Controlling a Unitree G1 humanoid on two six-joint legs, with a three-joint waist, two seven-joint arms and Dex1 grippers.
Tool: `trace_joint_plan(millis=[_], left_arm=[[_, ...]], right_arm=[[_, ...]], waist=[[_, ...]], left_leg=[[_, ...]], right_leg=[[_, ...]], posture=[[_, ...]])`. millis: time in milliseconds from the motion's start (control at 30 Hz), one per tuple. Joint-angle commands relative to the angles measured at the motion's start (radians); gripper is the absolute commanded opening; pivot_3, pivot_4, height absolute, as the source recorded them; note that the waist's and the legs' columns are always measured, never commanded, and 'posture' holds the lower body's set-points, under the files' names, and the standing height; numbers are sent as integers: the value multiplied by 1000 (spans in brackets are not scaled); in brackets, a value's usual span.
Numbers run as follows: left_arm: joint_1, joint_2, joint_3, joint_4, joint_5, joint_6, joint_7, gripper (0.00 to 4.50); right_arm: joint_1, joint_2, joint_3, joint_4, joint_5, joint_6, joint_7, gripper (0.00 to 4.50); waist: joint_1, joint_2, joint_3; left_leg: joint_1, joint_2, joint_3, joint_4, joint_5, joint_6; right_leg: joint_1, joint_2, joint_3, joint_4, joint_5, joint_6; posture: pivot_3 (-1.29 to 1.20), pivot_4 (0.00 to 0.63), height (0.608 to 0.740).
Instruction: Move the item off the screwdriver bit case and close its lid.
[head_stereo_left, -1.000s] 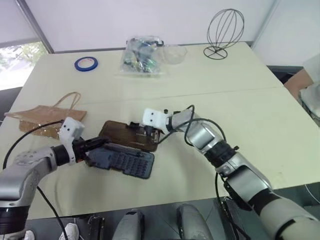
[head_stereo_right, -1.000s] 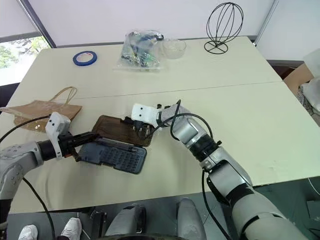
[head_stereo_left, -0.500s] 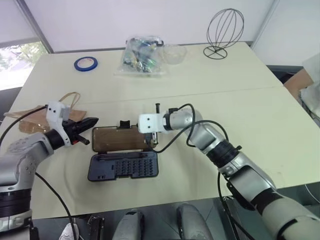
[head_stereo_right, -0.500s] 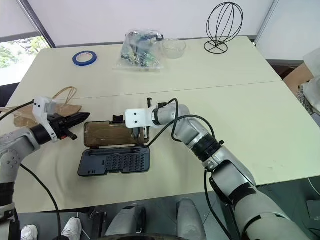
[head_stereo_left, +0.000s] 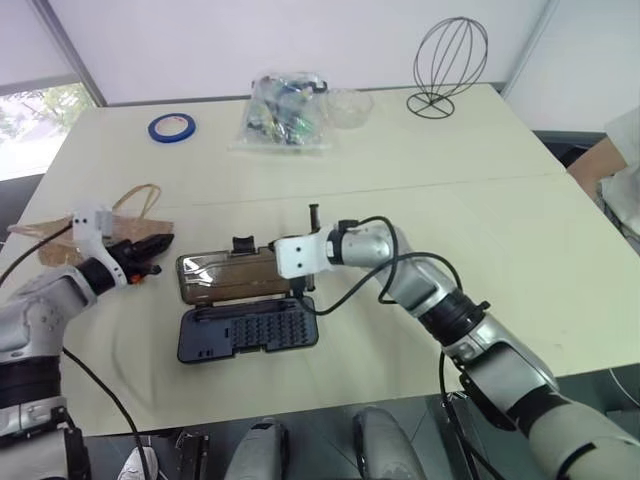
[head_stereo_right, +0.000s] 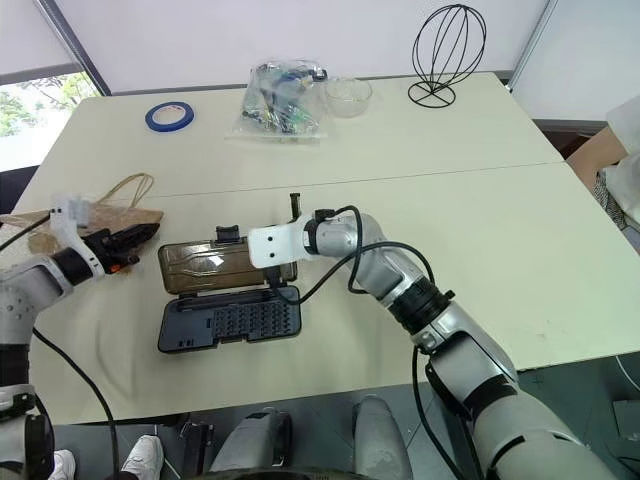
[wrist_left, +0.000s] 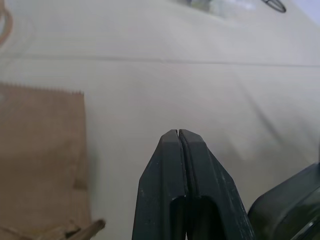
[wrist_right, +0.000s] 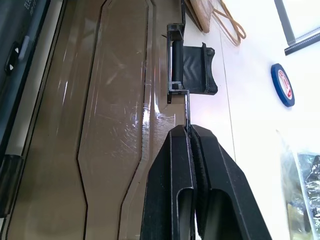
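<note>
The screwdriver bit case (head_stereo_left: 248, 335) lies open near the table's front edge, its blue-grey tray of bits facing up. Behind the tray, the smoky brown lid (head_stereo_left: 232, 278) lies folded back with its latch (wrist_right: 192, 67) on the far edge. My right gripper (wrist_right: 189, 131) is shut on the lid's thin far rim, just right of the latch. The brown paper bag (head_stereo_left: 60, 245) lies flat on the table to the left, off the case. My left gripper (wrist_left: 178, 134) is shut and empty, hovering by the bag's right edge, apart from the case.
At the back of the table are a blue tape roll (head_stereo_left: 172, 127), a clear plastic bag of small parts (head_stereo_left: 282, 112), a clear bowl (head_stereo_left: 350, 105) and a wire head-shaped stand (head_stereo_left: 448, 65). A person (head_stereo_left: 622, 165) is at the right edge.
The case has swung from slanted to square with the table's front edge. My left gripper has drawn back left from the tray to the bag. My right gripper stays on the lid.
</note>
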Motion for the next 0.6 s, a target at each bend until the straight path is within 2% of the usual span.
trace_joint_plan(millis=[33,333,600], left_arm=[[-19,-21,-64,61,59,-60,-39,0],[-71,-47,-167,175,125,-103,-155,0],[-63,-25,-213,102,103,-32,-288,0]], right_arm=[[-7,1,-41,-54,-6,-16,-18,12],[-16,-5,-50,-67,-21,-22,-30,12],[-17,-18,-52,-70,-38,-33,-45,12]], waist=[[1,0,0],[2,0,0],[0,0,0]], left_leg=[[0,0,0,0,0,0],[0,0,0,1,0,0],[0,0,0,1,0,0]], right_leg=[[0,0,0,0,0,0],[0,0,-1,0,0,0],[1,0,-1,1,0,0]], posture=[[0,150,740],[0,150,740],[0,150,740]])
